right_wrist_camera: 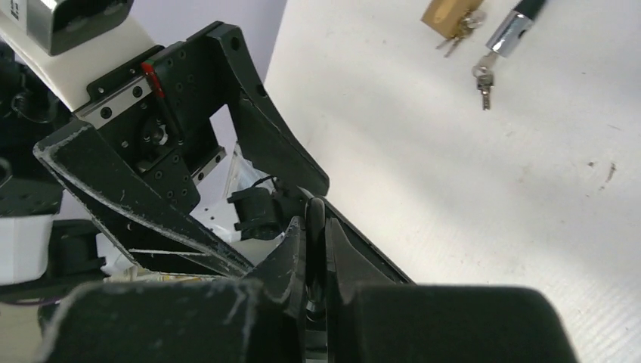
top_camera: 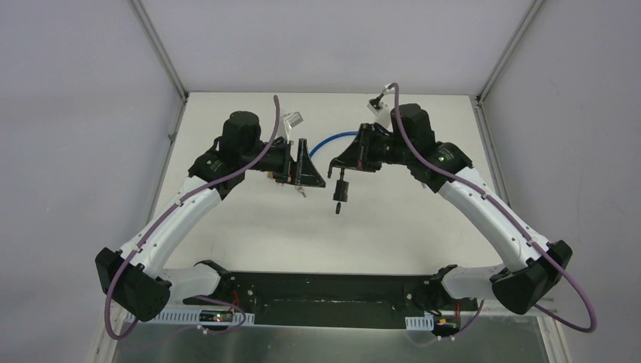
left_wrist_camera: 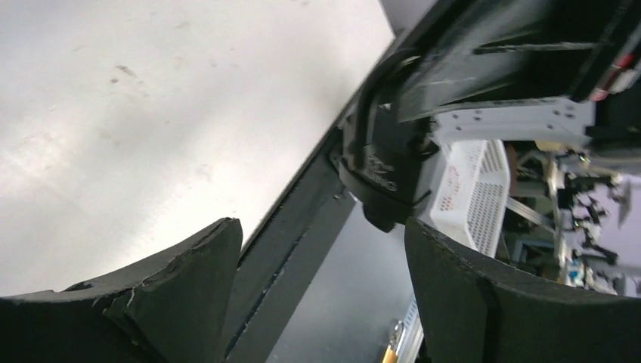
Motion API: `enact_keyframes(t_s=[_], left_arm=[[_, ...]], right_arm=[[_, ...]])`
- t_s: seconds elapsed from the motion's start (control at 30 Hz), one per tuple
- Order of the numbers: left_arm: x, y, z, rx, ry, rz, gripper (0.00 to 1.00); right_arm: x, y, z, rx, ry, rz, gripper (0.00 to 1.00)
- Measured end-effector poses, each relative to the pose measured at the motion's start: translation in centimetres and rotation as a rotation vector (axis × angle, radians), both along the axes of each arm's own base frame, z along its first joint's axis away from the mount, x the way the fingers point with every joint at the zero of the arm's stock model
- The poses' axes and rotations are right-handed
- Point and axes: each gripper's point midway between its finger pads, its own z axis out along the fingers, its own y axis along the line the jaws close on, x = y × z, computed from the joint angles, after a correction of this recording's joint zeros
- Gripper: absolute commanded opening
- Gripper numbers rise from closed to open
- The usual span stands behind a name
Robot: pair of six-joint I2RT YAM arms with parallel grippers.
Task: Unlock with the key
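Observation:
A brass padlock (right_wrist_camera: 446, 15) lies on the white table with small keys (right_wrist_camera: 484, 76) and a silver-capped black cable end (right_wrist_camera: 514, 26) beside it. In the top view the padlock (top_camera: 283, 179) and keys (top_camera: 301, 193) show just under my left gripper (top_camera: 308, 181). That gripper is open and empty, its jaws wide apart in the left wrist view (left_wrist_camera: 321, 231), where a brass-and-silver bit (left_wrist_camera: 391, 349) shows low between them. My right gripper (top_camera: 338, 170) is shut on the shackle of a black padlock that hangs down (top_camera: 339, 195) above the table.
A blue cable (top_camera: 332, 140) arcs on the table behind both grippers. A small pale camera sits on the left arm's wrist. The left gripper's black fingers (right_wrist_camera: 151, 197) stand close to the left of the right gripper. The black base bar (top_camera: 332, 291) runs along the near edge.

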Motion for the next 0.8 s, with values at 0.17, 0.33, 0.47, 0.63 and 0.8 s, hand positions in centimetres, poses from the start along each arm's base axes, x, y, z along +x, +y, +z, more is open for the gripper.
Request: enact_keyframes(t_s=[0.17,0.33,0.47,0.63,0.8], left_arm=[[2.0,1.2,-2.3,0.106,-0.004,0.139,0.84],[3.4,2.3,-3.6,0.164,-0.01,0.236,0.83],[3.7,2.9,-5.2,0.2,0.018,0.273,0.82],[3.4,3.1,-6.9,0.23,0.076,0.282,0.82],[3.5,3.0,-7.5,0.235,0.109,0.287,0.82]], right_arm=[[0.9,-1.0,-1.3,-0.062,0.011,-0.078,0.0],[2.0,-2.3,-3.7,-0.163,0.043,-0.168,0.0],[3.0,-4.1,-7.5,-0.288,0.087,-0.259,0.0],[3.5,-6.3,-13.5,-0.439,0.182,-0.324,0.0],[4.3,-7.6,-18.8,-0.521,0.273,-0.358,0.0]])
